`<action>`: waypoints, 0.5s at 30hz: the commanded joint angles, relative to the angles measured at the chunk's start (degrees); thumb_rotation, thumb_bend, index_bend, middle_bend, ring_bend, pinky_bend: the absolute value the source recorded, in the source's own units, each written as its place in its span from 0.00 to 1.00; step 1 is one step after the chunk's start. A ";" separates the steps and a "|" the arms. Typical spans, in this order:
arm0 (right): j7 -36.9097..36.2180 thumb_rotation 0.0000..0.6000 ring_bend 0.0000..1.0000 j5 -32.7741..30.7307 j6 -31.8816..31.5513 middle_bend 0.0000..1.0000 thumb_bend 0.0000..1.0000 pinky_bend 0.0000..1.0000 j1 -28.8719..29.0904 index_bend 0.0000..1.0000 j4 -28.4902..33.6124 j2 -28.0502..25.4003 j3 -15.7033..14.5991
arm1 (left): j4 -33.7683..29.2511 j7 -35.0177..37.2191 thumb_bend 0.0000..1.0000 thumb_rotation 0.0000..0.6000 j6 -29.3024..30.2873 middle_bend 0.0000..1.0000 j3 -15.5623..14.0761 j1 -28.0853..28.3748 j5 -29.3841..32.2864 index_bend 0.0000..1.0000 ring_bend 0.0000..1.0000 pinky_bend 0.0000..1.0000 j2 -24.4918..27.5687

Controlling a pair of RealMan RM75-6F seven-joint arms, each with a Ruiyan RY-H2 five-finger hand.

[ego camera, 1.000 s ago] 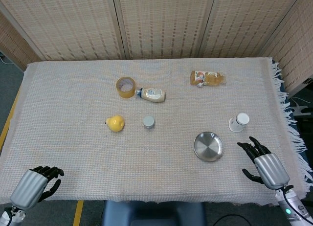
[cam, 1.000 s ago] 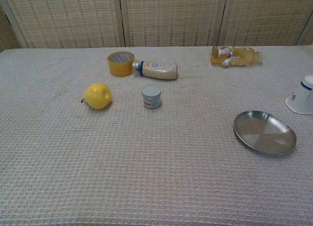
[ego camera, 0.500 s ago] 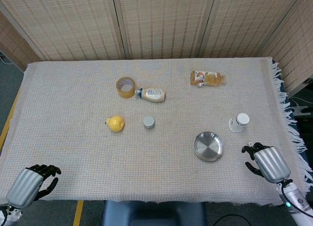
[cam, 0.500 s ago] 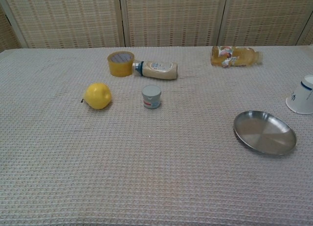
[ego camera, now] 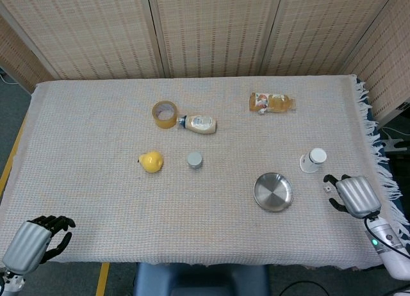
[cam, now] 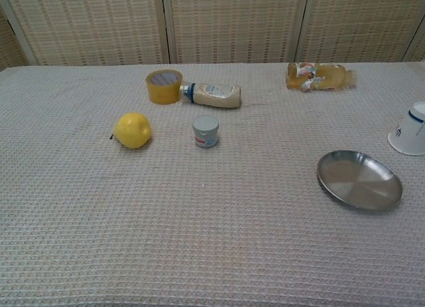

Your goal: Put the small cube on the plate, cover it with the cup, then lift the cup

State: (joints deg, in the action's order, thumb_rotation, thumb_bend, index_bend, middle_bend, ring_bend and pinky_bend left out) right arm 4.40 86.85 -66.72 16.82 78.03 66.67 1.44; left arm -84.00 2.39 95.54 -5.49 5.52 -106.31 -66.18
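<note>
In the head view the small pale cube [ego camera: 328, 188] lies on the cloth, to the right of the steel plate [ego camera: 273, 191] and just below the white cup [ego camera: 313, 160], which stands upside down. My right hand [ego camera: 353, 195] is at the table's right edge. Its dark fingertips [ego camera: 331, 179] reach toward the cube from the right, spread on either side of it, and the cube still rests on the cloth. My left hand [ego camera: 29, 242] hangs off the front left corner and holds nothing. The chest view shows the plate [cam: 359, 181] and the cup [cam: 409, 130], with no hand.
A tape roll [ego camera: 164, 113] and a lying mayonnaise bottle [ego camera: 200, 123] sit at the back centre. A yellow pear [ego camera: 152, 161] and a small jar [ego camera: 195, 159] are mid-table. A juice bottle [ego camera: 271, 102] lies at the back right. The cloth's fringed edge [ego camera: 382, 174] runs along the right.
My right hand has drawn back toward the right edge and moved up the table, uncovering the small cube at its fingertips. My left hand has slid further off the front left corner.
</note>
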 commanded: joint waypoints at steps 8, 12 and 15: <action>-0.71 1.00 0.62 -2.90 5.95 0.77 0.21 0.91 3.13 0.42 -8.60 4.81 0.51 | -0.29 -0.32 0.43 1.00 -0.02 0.56 -0.02 -0.19 0.09 0.47 0.59 0.69 0.18; -1.90 1.00 0.63 -3.26 7.34 0.77 0.24 0.91 3.60 0.42 -11.78 6.45 0.13 | -0.29 -0.25 0.43 1.00 0.02 0.56 0.02 -0.19 0.07 0.47 0.59 0.69 0.21; -2.23 1.00 0.64 -3.36 7.92 0.78 0.24 0.92 3.78 0.43 -14.18 7.65 -0.20 | -0.29 -0.25 0.43 1.00 -0.11 0.56 -0.01 -0.16 0.03 0.47 0.59 0.69 0.20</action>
State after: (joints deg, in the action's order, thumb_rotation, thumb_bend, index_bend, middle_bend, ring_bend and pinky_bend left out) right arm 2.52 83.65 -59.29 20.37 64.85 73.58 1.46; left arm -84.29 2.13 95.44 -5.50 5.36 -106.28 -65.98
